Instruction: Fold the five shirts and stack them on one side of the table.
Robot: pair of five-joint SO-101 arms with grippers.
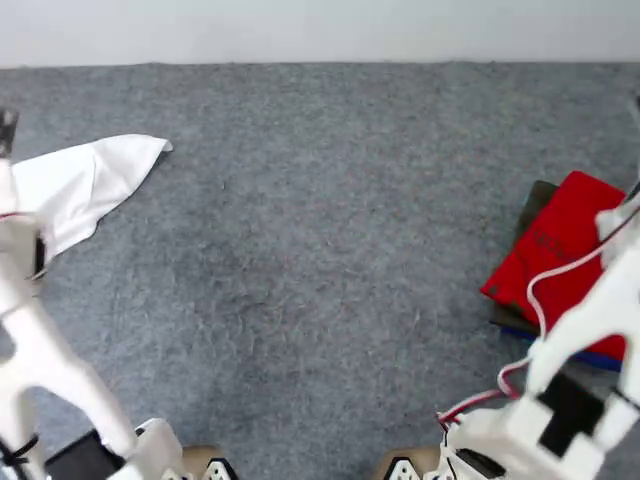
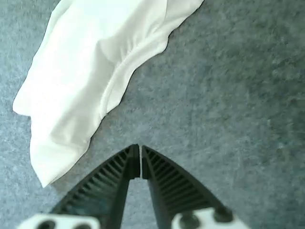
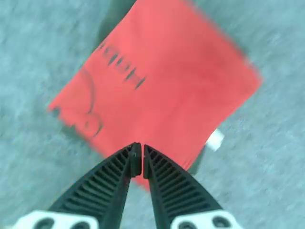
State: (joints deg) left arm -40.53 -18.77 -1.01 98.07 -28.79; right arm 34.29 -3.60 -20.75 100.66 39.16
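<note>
Left gripper [image 2: 141, 164] is closed and empty, with the white shirt [image 2: 90, 81] just ahead, likely next for folding. Right gripper [image 3: 141, 160], closed and empty too, hangs over the stacked red shirt [image 3: 157, 90].

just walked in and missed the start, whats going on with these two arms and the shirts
Two arms stand at a grey table. A folded red shirt tops a pile of darker clothes on one side, with the right tool shut over it. On the other side a white shirt lies loose and unfolded; the left tool is shut beside it, holding nothing.
</note>
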